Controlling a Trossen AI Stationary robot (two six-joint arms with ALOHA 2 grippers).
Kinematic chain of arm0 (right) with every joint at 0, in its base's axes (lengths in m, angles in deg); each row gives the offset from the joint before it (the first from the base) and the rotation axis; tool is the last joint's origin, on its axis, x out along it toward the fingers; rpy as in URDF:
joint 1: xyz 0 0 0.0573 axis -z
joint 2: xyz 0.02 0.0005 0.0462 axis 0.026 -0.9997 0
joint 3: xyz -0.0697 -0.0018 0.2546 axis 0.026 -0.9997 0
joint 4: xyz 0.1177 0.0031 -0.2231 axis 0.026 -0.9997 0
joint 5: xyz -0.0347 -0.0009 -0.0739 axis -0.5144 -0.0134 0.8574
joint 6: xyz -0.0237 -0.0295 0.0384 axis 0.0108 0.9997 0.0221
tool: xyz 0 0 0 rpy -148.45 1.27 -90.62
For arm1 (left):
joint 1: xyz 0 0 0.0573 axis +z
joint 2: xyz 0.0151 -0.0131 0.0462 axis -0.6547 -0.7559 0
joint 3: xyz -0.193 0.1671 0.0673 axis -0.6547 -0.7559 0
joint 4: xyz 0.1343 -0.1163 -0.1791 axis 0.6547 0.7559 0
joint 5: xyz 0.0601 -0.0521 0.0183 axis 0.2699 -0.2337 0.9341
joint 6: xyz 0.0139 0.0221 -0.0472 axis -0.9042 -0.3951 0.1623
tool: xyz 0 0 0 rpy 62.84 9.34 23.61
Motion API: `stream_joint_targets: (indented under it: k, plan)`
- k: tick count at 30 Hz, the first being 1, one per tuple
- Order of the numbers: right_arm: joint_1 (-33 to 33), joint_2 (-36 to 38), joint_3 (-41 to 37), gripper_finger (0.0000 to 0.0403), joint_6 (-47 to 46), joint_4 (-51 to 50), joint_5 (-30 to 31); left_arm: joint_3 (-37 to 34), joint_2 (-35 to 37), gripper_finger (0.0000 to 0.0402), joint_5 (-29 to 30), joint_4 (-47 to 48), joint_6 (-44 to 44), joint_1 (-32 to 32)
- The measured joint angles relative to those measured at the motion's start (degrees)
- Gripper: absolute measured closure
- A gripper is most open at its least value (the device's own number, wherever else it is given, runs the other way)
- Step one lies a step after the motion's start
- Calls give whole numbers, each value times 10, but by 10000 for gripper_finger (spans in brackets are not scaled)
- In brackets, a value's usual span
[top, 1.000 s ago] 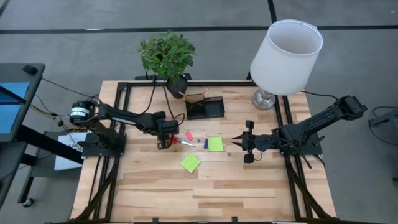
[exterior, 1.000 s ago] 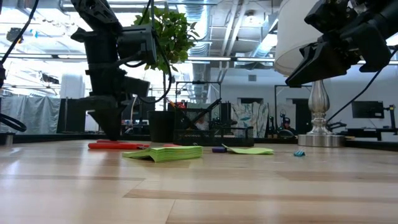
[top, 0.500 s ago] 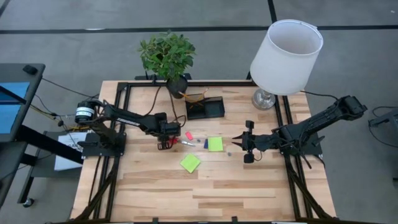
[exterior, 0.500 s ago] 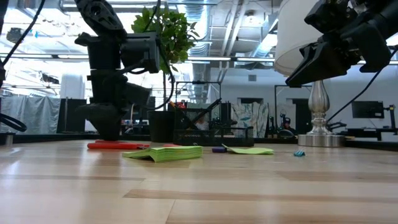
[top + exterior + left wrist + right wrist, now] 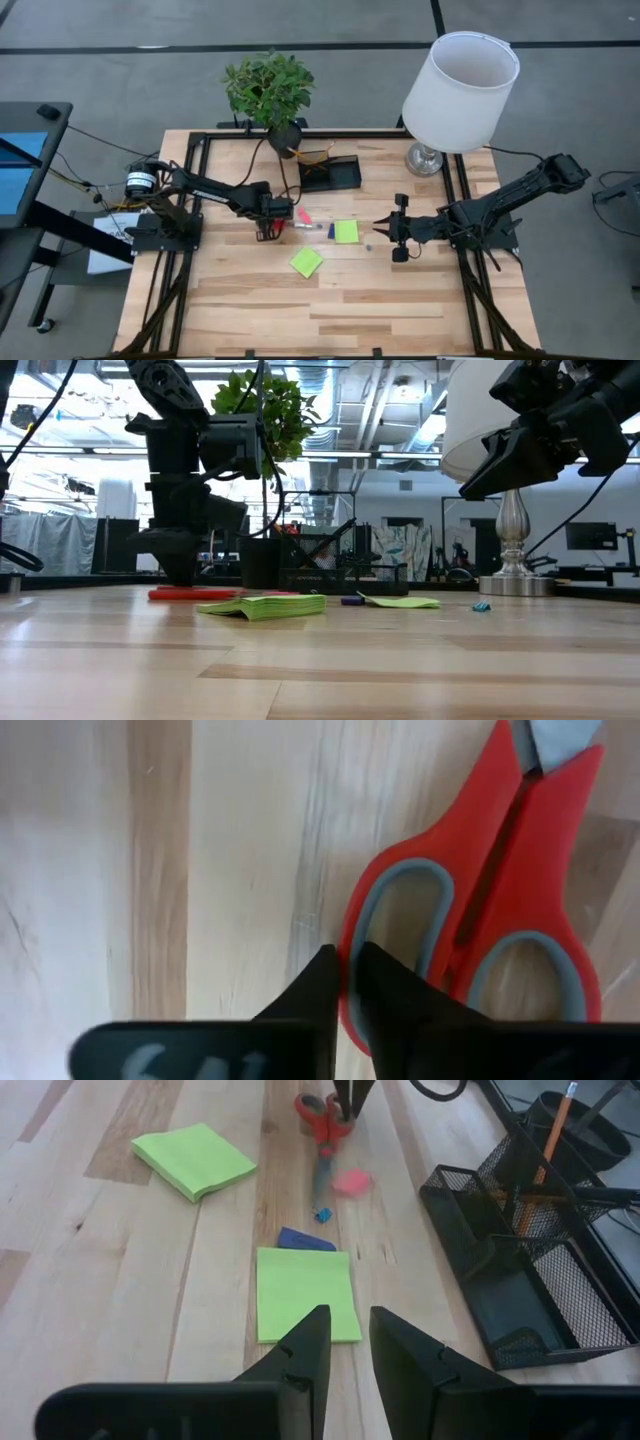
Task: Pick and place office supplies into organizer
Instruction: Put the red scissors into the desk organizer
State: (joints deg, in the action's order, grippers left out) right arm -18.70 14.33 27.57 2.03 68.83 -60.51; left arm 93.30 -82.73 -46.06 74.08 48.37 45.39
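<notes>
Left hand [image 5: 268, 229] down at the worktop [image 5: 250, 310], fingers pinched nearly together on the rim of one handle loop of the red-handled scissors [image 5: 283, 227]. Lime sticky pads [image 5: 307, 262] flat mid-worktop, the mesh organizer [image 5: 329, 174] behind them by the plant pot [image 5: 283, 136]. Right hand [image 5: 381, 232] poised off the surface, near the second pad [image 5: 346, 232], fingers slightly parted, holding nothing.

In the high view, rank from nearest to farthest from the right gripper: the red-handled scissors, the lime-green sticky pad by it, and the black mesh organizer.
Measured from the right gripper:
1. Lime-green square sticky-note pad, just beside the fingertips toward the table's middle.
2. Black mesh desk organizer, toward the far edge near the plant.
3. Red-handled scissors, across the table, under the left gripper.
</notes>
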Motion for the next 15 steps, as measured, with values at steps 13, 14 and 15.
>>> stream_joint_targets:
  k: [13,14,15]
  plan:
    - [0,0,0,336,0,0,0,14,-4,396,60,41,87,-39]
    - [0,0,0,336,0,0,0,20,-5,397,68,56,92,-46]
    - [0,0,0,336,0,0,0,29,-5,397,77,74,96,-51]
